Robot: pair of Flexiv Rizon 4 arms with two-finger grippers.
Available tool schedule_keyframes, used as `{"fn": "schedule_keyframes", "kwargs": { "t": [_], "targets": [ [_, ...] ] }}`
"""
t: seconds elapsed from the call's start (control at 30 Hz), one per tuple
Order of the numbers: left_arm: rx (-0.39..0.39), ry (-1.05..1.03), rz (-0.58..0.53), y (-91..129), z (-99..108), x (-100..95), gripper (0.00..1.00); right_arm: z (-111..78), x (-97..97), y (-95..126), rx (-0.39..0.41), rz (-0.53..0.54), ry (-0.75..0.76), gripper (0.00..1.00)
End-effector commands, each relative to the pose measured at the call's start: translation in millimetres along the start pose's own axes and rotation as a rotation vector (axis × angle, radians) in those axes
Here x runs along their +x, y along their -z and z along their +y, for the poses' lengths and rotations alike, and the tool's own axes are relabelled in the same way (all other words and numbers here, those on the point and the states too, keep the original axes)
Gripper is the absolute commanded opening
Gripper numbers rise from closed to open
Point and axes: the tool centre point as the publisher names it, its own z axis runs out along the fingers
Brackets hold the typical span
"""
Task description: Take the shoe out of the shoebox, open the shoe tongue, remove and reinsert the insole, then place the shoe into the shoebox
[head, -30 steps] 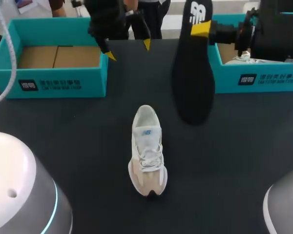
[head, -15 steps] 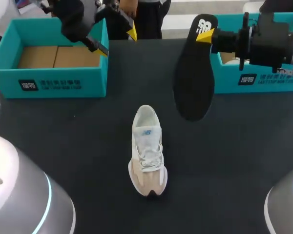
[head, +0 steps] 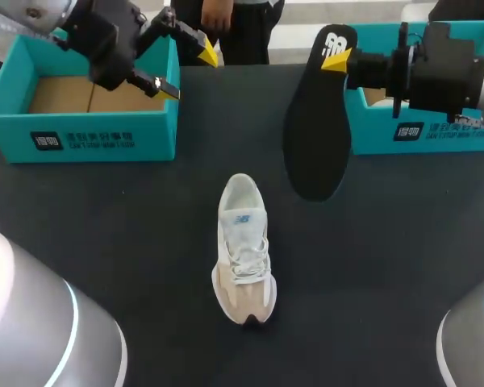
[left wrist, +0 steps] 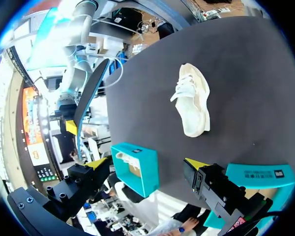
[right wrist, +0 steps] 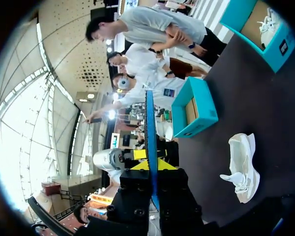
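Insole (head: pixel 316 129) clamped at heel end by right gripper (head: pixel 336 58), upper right, hung toe-down, likely for reinsertion into shoe (head: pixel 244 246) at centre. Left gripper (head: pixel 185 72) parked upper left, wide open, empty.

Open tabletop (head: pixel 129 234) is seen ahead of the left gripper (head: pixel 187 72), whose fingers are spread wide, as far as the white shoe (head: pixel 244 246), which is set well apart from it; the way straight down is blocked by the corner wall of the teal shoebox (head: pixel 97 139) just under it. The space below the right gripper (head: pixel 336 56) is taken up by the black insole (head: pixel 316 137) clamped in it and hung toward the table, and a second shoebox (head: pixel 436 133) is set close beside that gripper. A strip of table is shown between the insole's lower end and the shoe.
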Motion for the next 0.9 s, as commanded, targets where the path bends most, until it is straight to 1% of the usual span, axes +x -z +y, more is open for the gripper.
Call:
{"fn": "schedule_keyframes", "kwargs": {
  "t": [0.03,0.07,0.1,0.17,0.2,0.27,0.3,0.37,0.4,0.47,0.5,0.57,0.63,0.77,0.9],
  "targets": [
    [-0.005,-0.002,-0.034,-1,-2,3.6,1.0,-0.8,0.6,-3,-0.004,-0.005,-0.002,0.0],
    [-0.005,-0.002,-0.034,-1,-2,3.6,1.0,-0.8,0.6,-3,-0.004,-0.005,-0.002,0.0],
    [-0.01,-0.009,-0.081,-4,-4,5.1,1.0,3.6,-3.5,-6,-0.002,0.009,-0.008,0.0],
    [0.017,-0.018,-0.172,-7,-10,5.4,1.0,10.7,-11.4,-11,-0.007,0.024,-0.044,0.0],
    [0.033,-0.029,-0.2,-7,-13,4.6,1.0,13.9,-13.5,-13,-0.005,0.036,-0.062,0.0],
    [0.031,-0.04,-0.231,-8,-16,3.4,1.0,19.8,-18.1,-16,0.006,0.02,-0.093,0.0],
    [0.044,-0.03,-0.244,-9,-17,3.0,1.0,22.7,-19.0,-17,0.011,0.023,-0.11,0.0],
    [0.033,-0.021,-0.244,-13,-18,3.2,1.0,28.4,-19.5,-21,0.024,0.012,-0.118,0.0],
    [0.043,-0.014,-0.264,-15,-19,3.5,1.0,30.8,-21.0,-24,0.037,0.01,-0.13,0.0],
    [0.03,-0.002,-0.299,-22,-18,4.5,1.0,33.8,-26.1,-30,0.059,0.001,-0.148,0.0],
    [0.036,0.007,-0.328,-25,-18,4.5,1.0,34.6,-28.7,-34,0.066,0.004,-0.166,0.0],
    [0.014,0.009,-0.357,-33,-19,2.5,1.0,35.3,-32.5,-40,0.085,-0.001,-0.194,0.0],
    [0.013,0.015,-0.404,-39,-20,-1.1,1.0,35.6,-32.9,-46,0.097,-0.001,-0.21,0.0],
    [0.008,0.025,-0.439,-54,-22,-5.6,1.0,35.8,-33.1,-52,0.111,-0.012,-0.237,0.0],
    [0.012,0.043,-0.481,-65,-24,-8.8,1.0,35.1,-32.7,-57,0.101,-0.013,-0.284,0.0]
  ]
}}
